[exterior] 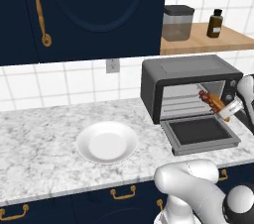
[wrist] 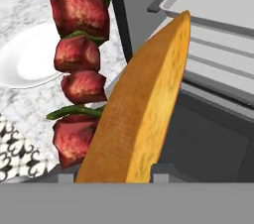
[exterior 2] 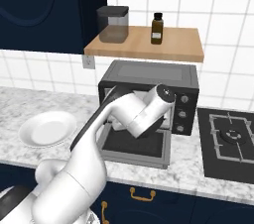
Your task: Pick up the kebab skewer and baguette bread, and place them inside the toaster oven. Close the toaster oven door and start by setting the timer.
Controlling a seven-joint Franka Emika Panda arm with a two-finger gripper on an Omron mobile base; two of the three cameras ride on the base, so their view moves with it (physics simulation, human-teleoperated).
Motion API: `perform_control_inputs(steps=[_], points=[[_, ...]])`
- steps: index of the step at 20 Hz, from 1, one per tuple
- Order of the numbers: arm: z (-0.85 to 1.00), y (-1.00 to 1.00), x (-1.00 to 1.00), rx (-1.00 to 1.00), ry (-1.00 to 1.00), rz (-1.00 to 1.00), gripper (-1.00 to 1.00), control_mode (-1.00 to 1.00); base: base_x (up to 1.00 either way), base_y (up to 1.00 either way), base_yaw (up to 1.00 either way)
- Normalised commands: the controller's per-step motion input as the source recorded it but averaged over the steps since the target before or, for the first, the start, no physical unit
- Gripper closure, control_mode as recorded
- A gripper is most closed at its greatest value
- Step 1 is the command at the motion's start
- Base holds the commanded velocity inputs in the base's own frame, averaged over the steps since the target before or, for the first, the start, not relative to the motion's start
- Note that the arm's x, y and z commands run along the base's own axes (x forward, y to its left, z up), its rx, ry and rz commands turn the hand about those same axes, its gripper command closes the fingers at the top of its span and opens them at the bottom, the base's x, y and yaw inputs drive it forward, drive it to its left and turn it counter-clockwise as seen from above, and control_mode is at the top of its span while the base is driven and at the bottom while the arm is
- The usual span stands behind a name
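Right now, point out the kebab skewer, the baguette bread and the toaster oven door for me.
kebab skewer (wrist: 78, 52), hand view, on a red meat chunk near the middle of the stick.
baguette bread (wrist: 144, 104), hand view, on its orange-tan crust at mid length.
toaster oven door (exterior: 201, 132), left base view, on the dark glass of the lowered panel.
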Motion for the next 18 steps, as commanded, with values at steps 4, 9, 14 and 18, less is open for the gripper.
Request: perform_control_inputs(steps=[4, 9, 14, 18], points=[[-0.39, 0.00, 0.18, -0.04, 0.08, 0.00, 1.00, -1.00, 0.00, 0.00, 0.00], [-0.04, 0.01, 0.32, 0.00, 0.07, 0.00, 1.00, -1.00, 0.00, 0.00, 0.00], [0.02, 0.01, 0.40, 0.00, 0.03, 0.00, 1.00, -1.00, 0.00, 0.00, 0.00], [0.00, 0.00, 0.46, 0.00, 0.00, 0.00, 1.00, -1.00, 0.00, 0.00, 0.00]])
